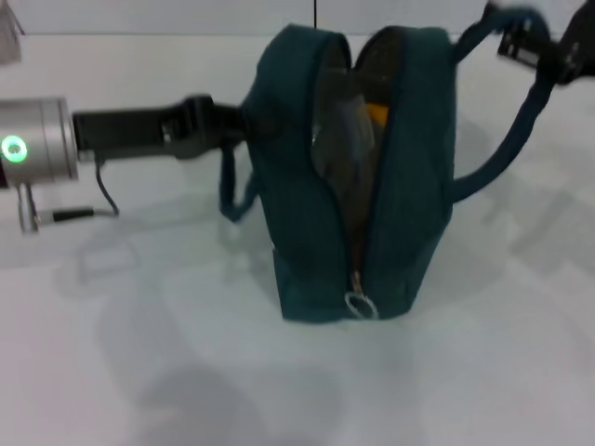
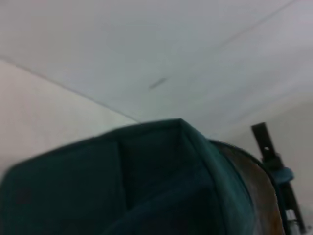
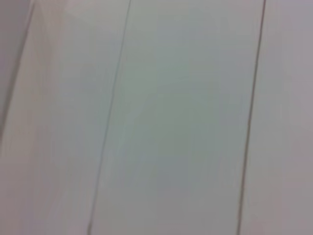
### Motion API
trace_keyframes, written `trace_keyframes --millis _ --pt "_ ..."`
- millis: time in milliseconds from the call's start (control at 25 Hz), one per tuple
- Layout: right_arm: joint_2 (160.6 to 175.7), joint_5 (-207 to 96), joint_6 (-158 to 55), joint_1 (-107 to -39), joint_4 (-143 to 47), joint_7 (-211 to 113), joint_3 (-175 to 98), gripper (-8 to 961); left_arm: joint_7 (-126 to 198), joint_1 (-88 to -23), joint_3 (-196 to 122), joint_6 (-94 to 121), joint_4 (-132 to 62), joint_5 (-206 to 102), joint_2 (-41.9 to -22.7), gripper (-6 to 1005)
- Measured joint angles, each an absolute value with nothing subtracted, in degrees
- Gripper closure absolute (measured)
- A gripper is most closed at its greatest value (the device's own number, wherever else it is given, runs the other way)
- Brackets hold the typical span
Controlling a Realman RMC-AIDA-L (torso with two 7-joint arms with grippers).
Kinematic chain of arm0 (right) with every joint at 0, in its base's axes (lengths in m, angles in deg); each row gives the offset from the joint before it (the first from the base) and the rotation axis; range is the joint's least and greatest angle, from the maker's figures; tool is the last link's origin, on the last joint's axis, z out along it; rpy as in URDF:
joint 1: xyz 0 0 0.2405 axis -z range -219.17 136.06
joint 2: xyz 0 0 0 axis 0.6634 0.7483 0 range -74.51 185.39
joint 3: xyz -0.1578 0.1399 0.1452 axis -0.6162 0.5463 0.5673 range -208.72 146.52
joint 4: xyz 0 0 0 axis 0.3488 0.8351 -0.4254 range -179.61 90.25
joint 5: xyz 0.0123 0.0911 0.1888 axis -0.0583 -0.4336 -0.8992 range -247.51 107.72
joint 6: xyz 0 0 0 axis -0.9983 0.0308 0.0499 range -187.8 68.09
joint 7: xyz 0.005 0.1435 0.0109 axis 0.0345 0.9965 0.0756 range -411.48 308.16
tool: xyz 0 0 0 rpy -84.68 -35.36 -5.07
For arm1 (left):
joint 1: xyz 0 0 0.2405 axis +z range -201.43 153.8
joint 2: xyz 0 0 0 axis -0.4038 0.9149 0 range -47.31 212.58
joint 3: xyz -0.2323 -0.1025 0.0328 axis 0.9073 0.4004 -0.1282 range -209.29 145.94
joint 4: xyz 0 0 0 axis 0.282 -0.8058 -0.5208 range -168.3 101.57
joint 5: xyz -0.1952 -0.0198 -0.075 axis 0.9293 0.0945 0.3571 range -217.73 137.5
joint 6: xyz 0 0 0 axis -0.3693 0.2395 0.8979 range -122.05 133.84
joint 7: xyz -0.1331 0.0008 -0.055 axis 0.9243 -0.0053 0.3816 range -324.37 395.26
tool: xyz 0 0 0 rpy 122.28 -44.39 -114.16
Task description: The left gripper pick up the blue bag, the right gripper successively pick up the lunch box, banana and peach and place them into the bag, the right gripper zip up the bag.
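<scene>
1. On the white tabletop [image 1: 483, 372] in the head view, the dark teal fabric bag [image 1: 307, 232] stands unzipped, something orange inside. The left gripper [image 1: 232, 125] pinches its side; the right gripper [image 1: 521, 37] holds up a handle.
2. Left wrist view: bag fabric [image 2: 146, 181] close.
3. Right wrist view: only pale surface. Releasing the handle might collapse the opening.

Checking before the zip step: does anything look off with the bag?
The blue bag stands upright, gaping open; its right handle is stretched sideways, hooked at the right gripper. The left gripper is at its left side.
</scene>
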State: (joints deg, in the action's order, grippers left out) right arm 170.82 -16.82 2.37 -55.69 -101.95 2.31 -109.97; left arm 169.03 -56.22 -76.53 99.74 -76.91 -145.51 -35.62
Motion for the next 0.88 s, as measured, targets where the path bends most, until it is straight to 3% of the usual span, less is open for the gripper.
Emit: trace_keyframes --millis 400,760,880 --pt "170.79 -6.6 -1.1 -54.2 -100.4 10.7 -110.8 125 163.5 -55.6 -73.2 99.9 -72.0 -145.4 -35.83 949" --pt "170.52 -6.6 28.3 -51.1 -99.8 15.3 -101.7 139 162.1 -54.5 -71.2 97.5 -71.7 -145.9 -35.09 950" --pt "169.7 -3.8 38.8 -52.0 -98.8 17.4 -100.6 144 162.0 -54.5 -71.4 96.7 -71.7 -146.0 -35.07 950"
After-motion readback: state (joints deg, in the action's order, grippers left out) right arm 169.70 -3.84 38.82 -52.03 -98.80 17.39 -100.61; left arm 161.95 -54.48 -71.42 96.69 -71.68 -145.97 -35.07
